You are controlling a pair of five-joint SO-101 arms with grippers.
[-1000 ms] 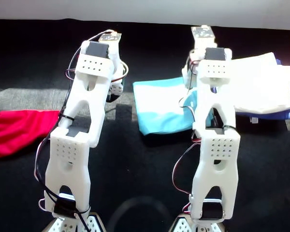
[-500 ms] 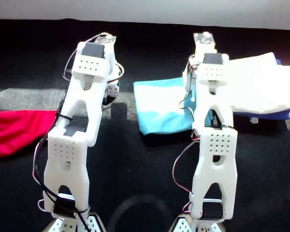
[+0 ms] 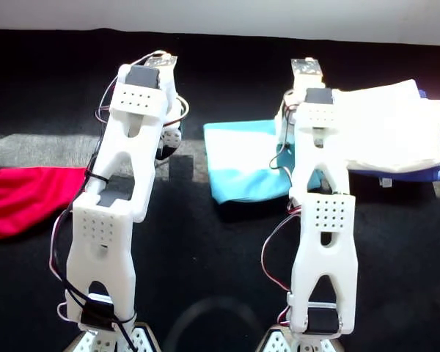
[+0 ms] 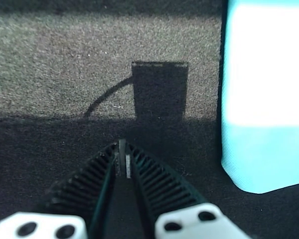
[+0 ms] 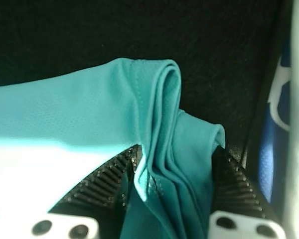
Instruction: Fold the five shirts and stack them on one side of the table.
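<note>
Lowered, right hand (image 5: 175, 151), released, straddles turquoise shirt (image 5: 65, 104) fold running along its fingers (image 5: 107, 181); left hand (image 4: 122, 150) clenched.

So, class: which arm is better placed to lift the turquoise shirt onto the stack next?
Probably right. The right gripper, open, straddles a bunched fold of the turquoise shirt beside the stack. The left gripper is shut over bare table, off the shirt's edge.
</note>
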